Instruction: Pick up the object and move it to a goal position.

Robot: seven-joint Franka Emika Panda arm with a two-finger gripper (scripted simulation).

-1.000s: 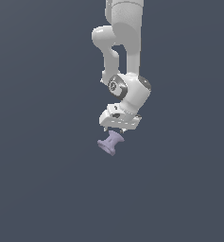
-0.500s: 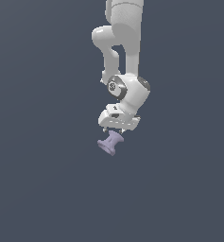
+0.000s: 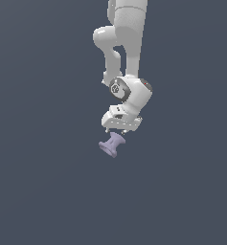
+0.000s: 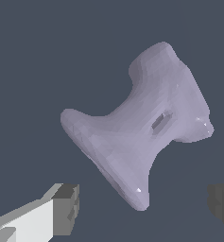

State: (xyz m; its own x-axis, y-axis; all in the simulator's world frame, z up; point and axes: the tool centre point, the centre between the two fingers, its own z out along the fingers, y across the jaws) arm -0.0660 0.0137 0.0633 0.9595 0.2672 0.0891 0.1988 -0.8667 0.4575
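Lavender object (image 4: 137, 127) tilted just beyond the fingers (image 4: 61, 208), spread apart, neither pad touching it.

- One robot arm (image 3: 127, 57), white, entered from the top of the exterior view.
- One pincer (image 3: 119, 131) at the arm's end; two fingertips (image 4: 66, 208) were visible in the wrist view, one at each side.
- One lavender spool-shaped object (image 3: 112, 144), with two flared ends and one narrow waist.
- One small slot marked the object's waist in the wrist view.
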